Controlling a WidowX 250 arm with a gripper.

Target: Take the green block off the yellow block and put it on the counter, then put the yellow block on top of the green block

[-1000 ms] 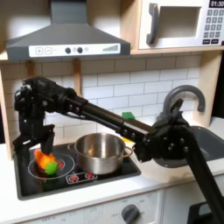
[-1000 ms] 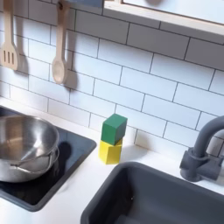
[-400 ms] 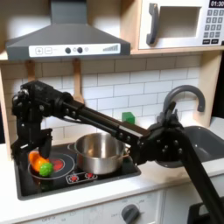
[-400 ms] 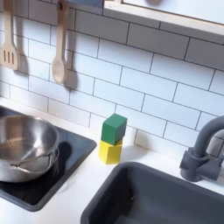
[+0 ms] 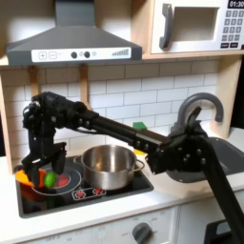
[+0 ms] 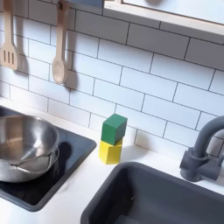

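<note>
The green block (image 6: 114,129) sits on top of the yellow block (image 6: 109,152) by the tiled wall, between the stovetop and the sink. In the first exterior view the green block (image 5: 141,127) peeks out behind the arm. My gripper (image 5: 48,170) hangs far from them over the left burner. Its dark fingers stand apart on either side of a rounded orange-green toy food (image 5: 48,178), and it looks open with nothing held. The off-white counter (image 6: 83,188) runs along the front.
A steel pot (image 5: 108,164) stands on the black stovetop (image 5: 91,193) between my gripper and the blocks. The dark sink (image 6: 166,197) and its faucet (image 6: 206,153) lie past the blocks. A wooden spoon (image 6: 59,44) and a spatula (image 6: 9,44) hang on the wall.
The arm swung a little to the first exterior view's left, then came back to the right and slightly lower over the toy food. The blocks have not moved.
</note>
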